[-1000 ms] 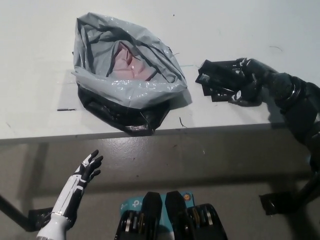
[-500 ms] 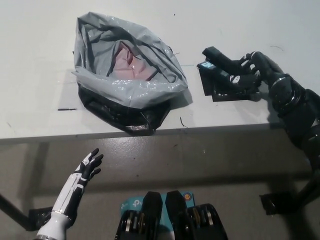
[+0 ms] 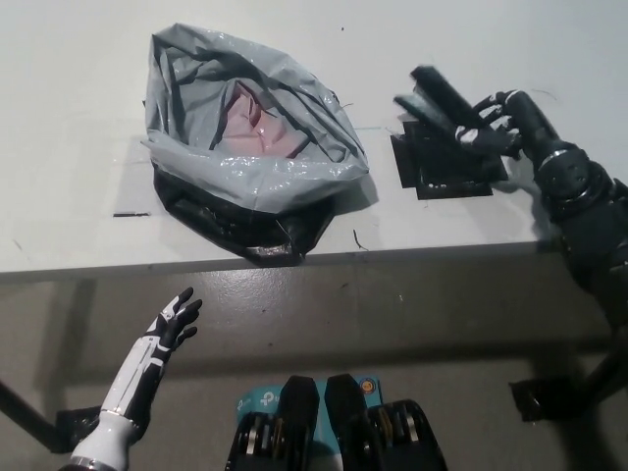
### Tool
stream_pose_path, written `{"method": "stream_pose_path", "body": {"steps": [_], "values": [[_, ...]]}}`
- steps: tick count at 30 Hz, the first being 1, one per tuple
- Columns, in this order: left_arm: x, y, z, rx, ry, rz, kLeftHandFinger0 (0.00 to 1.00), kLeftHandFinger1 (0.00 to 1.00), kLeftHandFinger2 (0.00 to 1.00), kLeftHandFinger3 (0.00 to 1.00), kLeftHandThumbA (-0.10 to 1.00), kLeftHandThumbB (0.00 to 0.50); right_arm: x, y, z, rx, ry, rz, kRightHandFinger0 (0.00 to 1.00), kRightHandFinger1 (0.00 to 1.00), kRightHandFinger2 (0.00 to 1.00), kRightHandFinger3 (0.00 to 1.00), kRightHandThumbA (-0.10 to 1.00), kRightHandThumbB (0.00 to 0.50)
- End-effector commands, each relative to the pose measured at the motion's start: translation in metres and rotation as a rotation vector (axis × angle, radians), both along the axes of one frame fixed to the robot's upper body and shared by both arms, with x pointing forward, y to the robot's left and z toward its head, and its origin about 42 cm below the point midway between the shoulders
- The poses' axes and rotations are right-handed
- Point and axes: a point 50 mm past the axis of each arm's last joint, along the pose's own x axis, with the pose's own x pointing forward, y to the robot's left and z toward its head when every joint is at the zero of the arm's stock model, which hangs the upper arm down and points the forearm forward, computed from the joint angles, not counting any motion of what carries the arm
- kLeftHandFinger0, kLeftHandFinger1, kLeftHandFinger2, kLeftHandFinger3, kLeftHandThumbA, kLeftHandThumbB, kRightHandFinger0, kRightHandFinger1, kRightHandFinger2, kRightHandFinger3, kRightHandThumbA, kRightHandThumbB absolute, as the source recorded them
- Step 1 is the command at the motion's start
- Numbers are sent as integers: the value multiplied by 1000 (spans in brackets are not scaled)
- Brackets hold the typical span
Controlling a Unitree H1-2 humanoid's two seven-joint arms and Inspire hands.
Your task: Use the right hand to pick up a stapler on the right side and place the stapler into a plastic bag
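Table: white top filling the far half of the view; its near edge runs left to right across the middle.
Plastic bag: grey and crumpled, lying left of centre on the table with its mouth open upward; something pink shows inside, and its near underside is black and reaches almost to the table's near edge.
Black square patch: flat on the table, right of the bag and apart from it.
Dark strip: short and thin, just left of the bag, near the edge.
Small curled mark: between bag and patch, beside the near edge.
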Motion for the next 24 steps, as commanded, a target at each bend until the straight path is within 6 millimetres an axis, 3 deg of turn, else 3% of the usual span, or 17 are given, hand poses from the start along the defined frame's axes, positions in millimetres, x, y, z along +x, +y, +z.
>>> {"method": "stream_pose_path", "body": {"steps": [1, 2, 3, 5, 7, 8, 9, 13, 14, 15, 17, 18, 19, 21, 22, 23, 24], "values": [[3, 4, 11, 12, -46, -15, 1000, 1000, 1000, 1000, 1000, 286, 24, 23, 87, 436, -119, 38, 0, 374, 702, 495, 204, 254], [2, 4, 11, 14, -44, -14, 1000, 1000, 1000, 1000, 1000, 285, 25, 27, 93, 494, -123, 36, 2, 380, 715, 584, 193, 256], [2, 3, 11, 15, -44, -15, 1000, 1000, 1000, 1000, 1000, 279, 26, 30, 99, 542, -126, 37, 0, 301, 605, 593, 173, 255], [2, 3, 12, 14, -45, -18, 1000, 1000, 1000, 1000, 1000, 274, 27, 37, 112, 609, -137, 50, 0, 206, 508, 361, 169, 253], [2, 4, 11, 19, -39, -15, 1000, 1000, 1000, 1000, 1000, 287, 28, 46, 123, 674, -143, 64, 0, 174, 516, 342, 168, 236], [2, 4, 11, 15, -39, -12, 1000, 1000, 1000, 1000, 1000, 287, 28, 52, 130, 718, -141, 67, 0, 158, 512, 411, 140, 249], [2, 4, 11, 14, -40, -11, 1000, 1000, 1000, 1000, 1000, 287, 28, 58, 135, 733, -148, 79, 0, 155, 532, 754, 122, 252], [2, 4, 11, 12, -38, -15, 1000, 1000, 1000, 1000, 1000, 280, 28, 75, 154, 761, -138, 109, 0, 139, 513, 816, 118, 268], [2, 4, 11, 11, -40, -14, 1000, 1000, 1000, 1000, 1000, 277, 27, 83, 160, 735, -141, 123, 0, 148, 502, 381, 136, 259], [1, 4, 11, 4, -38, -16, 1000, 1000, 1000, 1000, 1000, 275, 26, 91, 166, 707, -149, 144, 0, 162, 519, 321, 151, 262], [2, 4, 10, 5, -39, -19, 1000, 1000, 1000, 1000, 1000, 279, 25, 98, 172, 695, -155, 166, 6, 225, 589, 304, 157, 263], [2, 4, 10, 16, -44, -18, 1000, 1000, 1000, 1000, 1000, 277, 24, 105, 178, 685, -164, 183, 5, 268, 635, 364, 150, 263], [2, 4, 10, 17, -46, -17, 1000, 1000, 1000, 1000, 1000, 271, 23, 110, 182, 690, -165, 188, 14, 289, 663, 513, 130, 273], [1, 4, 10, 14, -43, -18, 1000, 1000, 1000, 1000, 1000, 269, 22, 121, 190, 694, -170, 206, 10, 301, 670, 383, 99, 269], [2, 4, 10, 14, -43, -18, 1000, 1000, 1000, 1000, 1000, 279, 21, 129, 195, 692, -169, 214, 18, 313, 674, 517, 92, 289], [2, 5, 10, 15, -44, -17, 1000, 1000, 1000, 1000, 1000, 282, 20, 135, 199, 693, -168, 221, 16, 314, 643, 545, 85, 292], [1, 5, 11, 15, -44, -16, 1000, 1000, 1000, 1000, 1000, 284, 19, 138, 201, 695, -170, 228, 13, 316, 645, 648, 83, 292]]}}
